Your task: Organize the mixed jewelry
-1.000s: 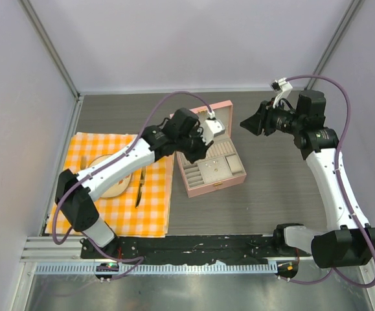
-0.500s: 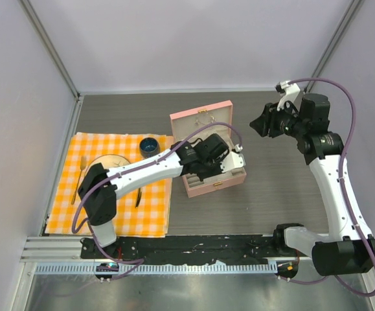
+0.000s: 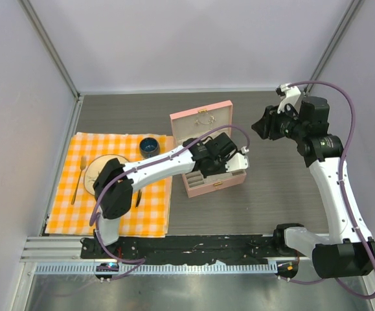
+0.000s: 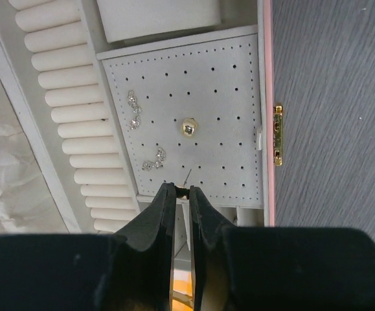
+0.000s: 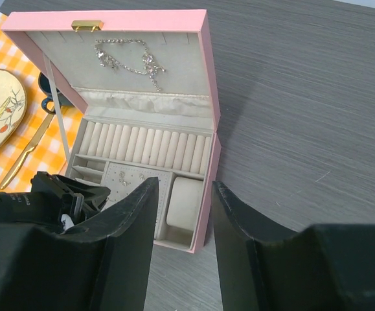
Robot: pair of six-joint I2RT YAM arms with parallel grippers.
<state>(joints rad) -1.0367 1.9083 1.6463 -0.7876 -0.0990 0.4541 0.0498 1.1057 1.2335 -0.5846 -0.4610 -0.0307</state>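
Note:
The pink jewelry box (image 3: 223, 183) stands open in the middle of the table. My left gripper (image 3: 231, 159) hangs over its front middle part. In the left wrist view the gripper (image 4: 182, 190) is shut on a tiny pale stud earring with a thin pin, just above the perforated earring panel (image 4: 226, 78). The panel holds a gold ball stud (image 4: 188, 127) and two crystal earrings (image 4: 134, 110). A silvery necklace (image 5: 125, 58) hangs in the lid. My right gripper (image 3: 260, 126) is open and empty, in the air right of the lid; it also shows in the right wrist view (image 5: 184, 184).
An orange checked cloth (image 3: 142, 214) lies left of the box with a plate (image 3: 103, 170), fork (image 3: 78, 178), knife (image 3: 139, 191) and a blue cup (image 3: 149, 146). The box has ring rolls (image 4: 77, 123) and a cream cushion (image 5: 186, 201). Grey walls enclose the table.
My left arm has come down lower over the box and turned. My right gripper has shifted slightly.

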